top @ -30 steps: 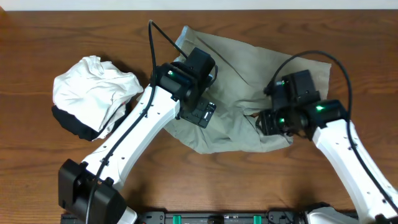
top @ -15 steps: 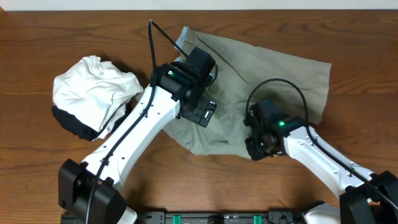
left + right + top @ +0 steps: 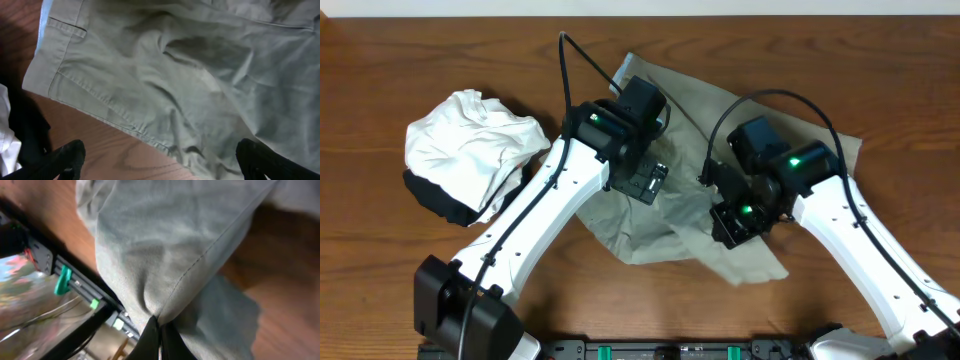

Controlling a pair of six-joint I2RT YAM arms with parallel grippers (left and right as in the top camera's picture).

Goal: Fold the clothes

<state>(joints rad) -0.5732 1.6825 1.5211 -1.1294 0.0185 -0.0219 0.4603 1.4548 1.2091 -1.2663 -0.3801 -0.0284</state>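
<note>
The khaki trousers (image 3: 685, 95) lay rumpled across the middle of the wooden table (image 3: 380, 60), spreading from its far edge toward the near right, as two robot arms worked over them. The right gripper (image 3: 735, 222) had its fingers pressed tight together on a pinched ridge of the cloth along a stitched seam, and the fabric draped away from the pinch on both sides. The left gripper (image 3: 645, 182) hung over the left part of the trousers with its jaws spread wide and nothing between them; its dark fingertips (image 3: 70, 155) showed at the corners of the wrist view, above the hem. To the left, close beside the trousers, a crumpled white garment (image 3: 470, 140) sat on top of a black garment (image 3: 435, 198).
</note>
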